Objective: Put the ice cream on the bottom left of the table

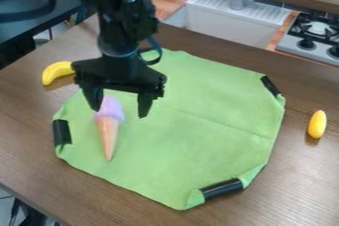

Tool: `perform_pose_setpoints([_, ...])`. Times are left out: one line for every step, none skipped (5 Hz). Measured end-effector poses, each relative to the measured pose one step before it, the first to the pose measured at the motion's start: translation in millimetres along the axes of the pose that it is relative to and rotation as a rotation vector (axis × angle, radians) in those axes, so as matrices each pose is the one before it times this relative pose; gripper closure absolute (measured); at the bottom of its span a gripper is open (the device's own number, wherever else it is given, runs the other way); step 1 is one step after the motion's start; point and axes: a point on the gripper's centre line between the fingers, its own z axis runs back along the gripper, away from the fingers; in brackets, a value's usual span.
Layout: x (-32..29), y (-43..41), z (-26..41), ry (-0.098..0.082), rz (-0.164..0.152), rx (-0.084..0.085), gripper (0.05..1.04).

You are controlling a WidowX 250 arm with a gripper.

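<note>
Far left: curved yellow toy banana [57, 72] on brown wood table [27, 141]. Next: lilac-topped, tan-coned toy ice cream [108, 126], lying on left part of green cloth [198, 145]. Black two-finger gripper [119, 113] over its top, released, spread. Far right: yellow oval toy [317, 124].

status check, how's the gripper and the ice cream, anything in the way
Gripper open, by scoop end of ice cream. Ungripped, lying on green cloth. Black strip at cloth's left edge, possible snag.

Ice cream [108, 127], lilac-topped, peach-coned; lying left on green cloth [198, 145], tip toward camera
</note>
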Motion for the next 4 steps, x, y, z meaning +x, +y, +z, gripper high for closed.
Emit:
perform_pose_setpoints([1.14, 1.60, -4.67, -0.0431, 0.0565, -0.0543, 0.083])
perform_pose_setpoints([3.62, 1.11, -4.09, -0.0209, 0.0422, -0.0461, 0.083])
perform_pose_setpoints([1.83, 1.19, -3.05, -0.0033, -0.0007, -0.0046, 0.083])
perform_pose_setpoints([-1.40, 1.32, -7.38, 0.0108, 0.0042, 0.0167, 0.083])
